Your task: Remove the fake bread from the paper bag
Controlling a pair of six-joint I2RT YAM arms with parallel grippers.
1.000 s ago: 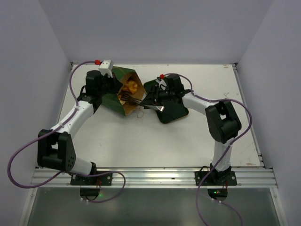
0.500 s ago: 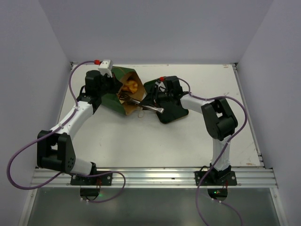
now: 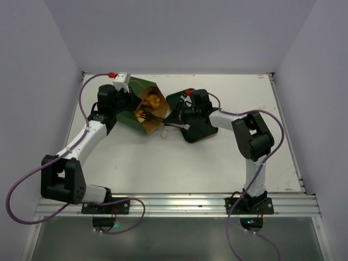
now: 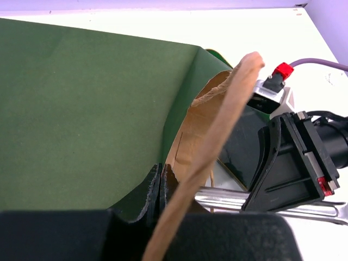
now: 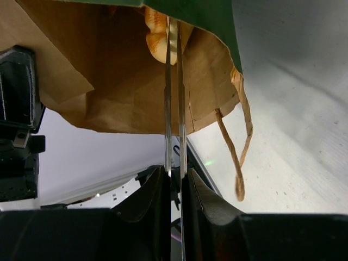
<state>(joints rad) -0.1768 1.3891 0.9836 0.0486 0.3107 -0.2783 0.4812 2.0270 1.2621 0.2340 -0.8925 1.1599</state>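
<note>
The white counter [image 3: 228,163] carries everything. The left arm [image 3: 89,133] reaches to the far left of it. The right arm [image 3: 239,122] bends in from the right and reaches towards the middle.

The bag [image 3: 129,115] lies tipped over at the far left. Its green outside faces the left arm, and its open mouth faces right, showing the brown inside. Just right of it a flat dark green tray [image 3: 198,130] lies on the counter under the right wrist.

The left jaws are clamped on the bag's wall near its rim, with the paper pinched between the black fingers [image 4: 155,187].

The right jaws are drawn together on a pair of long metal tongs [image 5: 167,98], which pass through the bag's mouth.

The bread [image 3: 151,100] is inside the bag, golden-orange against the brown paper. The tips of the tongs sit against one piece [image 5: 156,32]; whether they pinch it I cannot tell.

A tan cord handle [image 5: 235,157] hangs loose from the bag's rim over the counter.
</note>
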